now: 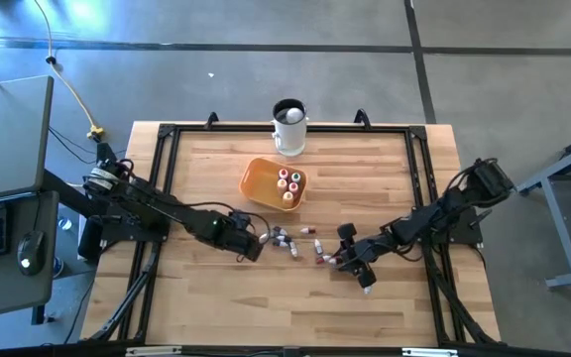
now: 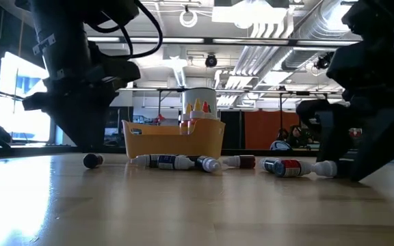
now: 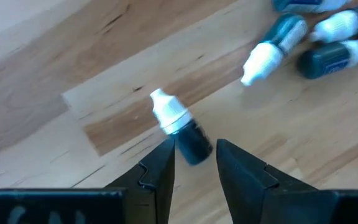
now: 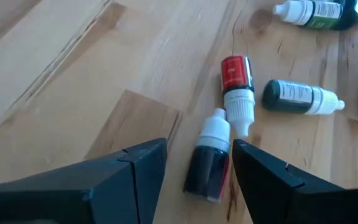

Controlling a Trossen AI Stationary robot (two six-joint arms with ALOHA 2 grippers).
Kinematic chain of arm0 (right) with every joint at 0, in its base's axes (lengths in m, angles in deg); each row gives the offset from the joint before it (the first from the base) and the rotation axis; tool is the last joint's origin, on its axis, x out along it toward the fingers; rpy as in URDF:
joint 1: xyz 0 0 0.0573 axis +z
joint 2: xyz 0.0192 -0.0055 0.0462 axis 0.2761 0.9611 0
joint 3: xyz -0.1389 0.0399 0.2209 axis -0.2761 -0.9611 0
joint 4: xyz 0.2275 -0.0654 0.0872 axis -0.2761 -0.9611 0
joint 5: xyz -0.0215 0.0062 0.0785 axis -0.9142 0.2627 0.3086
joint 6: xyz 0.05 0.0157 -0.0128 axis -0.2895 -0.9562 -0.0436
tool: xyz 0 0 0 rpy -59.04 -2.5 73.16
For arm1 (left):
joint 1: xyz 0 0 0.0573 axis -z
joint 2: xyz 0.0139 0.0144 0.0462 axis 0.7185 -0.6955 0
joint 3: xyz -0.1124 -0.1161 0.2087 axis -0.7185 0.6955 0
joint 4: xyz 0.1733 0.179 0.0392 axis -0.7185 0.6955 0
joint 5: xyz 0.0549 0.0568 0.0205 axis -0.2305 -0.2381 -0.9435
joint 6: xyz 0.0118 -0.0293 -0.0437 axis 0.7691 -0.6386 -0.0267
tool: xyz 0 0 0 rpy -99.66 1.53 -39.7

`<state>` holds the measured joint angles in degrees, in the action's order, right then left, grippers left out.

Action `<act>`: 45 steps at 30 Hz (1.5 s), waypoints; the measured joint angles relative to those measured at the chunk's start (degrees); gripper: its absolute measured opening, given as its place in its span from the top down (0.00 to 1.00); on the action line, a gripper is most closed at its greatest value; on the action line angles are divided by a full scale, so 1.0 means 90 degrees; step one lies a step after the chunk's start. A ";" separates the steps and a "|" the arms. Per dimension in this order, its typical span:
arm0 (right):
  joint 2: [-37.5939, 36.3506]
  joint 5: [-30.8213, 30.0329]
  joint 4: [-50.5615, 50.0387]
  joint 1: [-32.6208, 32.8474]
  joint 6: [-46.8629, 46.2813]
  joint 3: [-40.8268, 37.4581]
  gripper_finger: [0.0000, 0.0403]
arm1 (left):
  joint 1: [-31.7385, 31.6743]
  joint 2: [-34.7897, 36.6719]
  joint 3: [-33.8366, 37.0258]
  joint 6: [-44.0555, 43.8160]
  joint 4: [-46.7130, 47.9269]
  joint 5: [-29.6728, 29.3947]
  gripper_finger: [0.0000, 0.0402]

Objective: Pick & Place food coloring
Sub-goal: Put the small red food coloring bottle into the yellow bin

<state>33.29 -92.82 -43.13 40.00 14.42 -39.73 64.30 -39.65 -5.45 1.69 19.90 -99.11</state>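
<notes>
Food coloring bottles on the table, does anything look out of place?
Yes: several small white-capped dropper bottles lie toppled on the wooden table, while others stand upright inside the orange bowl. No spill shows.

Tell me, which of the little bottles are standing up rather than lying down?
Only the food coloring bottles in the orange bowl stand upright, caps up. The loose bottles on the table all lie on their sides.

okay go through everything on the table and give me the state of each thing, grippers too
left gripper: open, straddling a dark bottle lying flat
right gripper: open, around a dark bottle lying flat
orange bowl: holds upright bottles
loose bottles: lying on table
white mug: upright
</notes>
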 joint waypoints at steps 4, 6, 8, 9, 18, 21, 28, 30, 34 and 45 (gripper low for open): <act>0.0225 -0.0025 0.0084 0.0000 -0.0003 0.0015 0.55 | 0.0000 0.0000 0.0002 -0.0157 0.0084 -0.0059 0.71; 0.0275 -0.0066 0.0122 0.0000 -0.0008 0.0015 0.55 | 0.0000 0.0000 0.0002 -0.0206 0.0148 -0.0064 0.71; 0.0307 -0.0070 0.0220 0.0000 -0.0030 0.0015 0.55 | 0.0000 0.0000 0.0002 -0.0309 0.0245 -0.0078 0.71; 0.0311 -0.0068 0.0245 0.0000 -0.0060 0.0015 0.55 | 0.0000 -0.0005 0.0002 -0.0336 0.0291 -0.0082 0.71; 0.0316 -0.0175 0.0211 0.0005 -0.0164 0.0008 0.56 | 0.0000 -0.0104 -0.0002 -0.0461 0.0257 -0.0286 0.71; 0.0316 -0.0169 0.0168 0.0005 -0.0181 0.0008 0.62 | 0.0000 -0.0107 -0.0002 -0.0461 0.0262 -0.0324 0.71; 0.0318 -0.0160 0.0090 0.0000 -0.0919 0.0010 0.80 | 0.0000 -0.0107 0.0002 -0.0461 0.0255 -0.0400 0.71; 0.0320 -0.0148 0.0085 0.0000 -0.0982 0.0008 0.83 | -0.0005 -0.0107 0.0002 -0.0461 0.0243 -0.0405 0.71; 0.0320 -0.0210 0.0109 0.0002 -0.0983 0.0004 0.83 | -0.0004 -0.0112 0.0002 -0.0461 0.0147 -0.0475 0.71; 0.0347 -0.0359 0.1405 -0.0017 -0.0631 -0.0019 0.83 | 0.0000 -0.0112 0.0002 -0.0254 0.0122 -0.0846 0.71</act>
<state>36.42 -96.06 -30.48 39.84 8.75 -39.89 64.30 -40.65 -5.42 -0.60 20.99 -106.72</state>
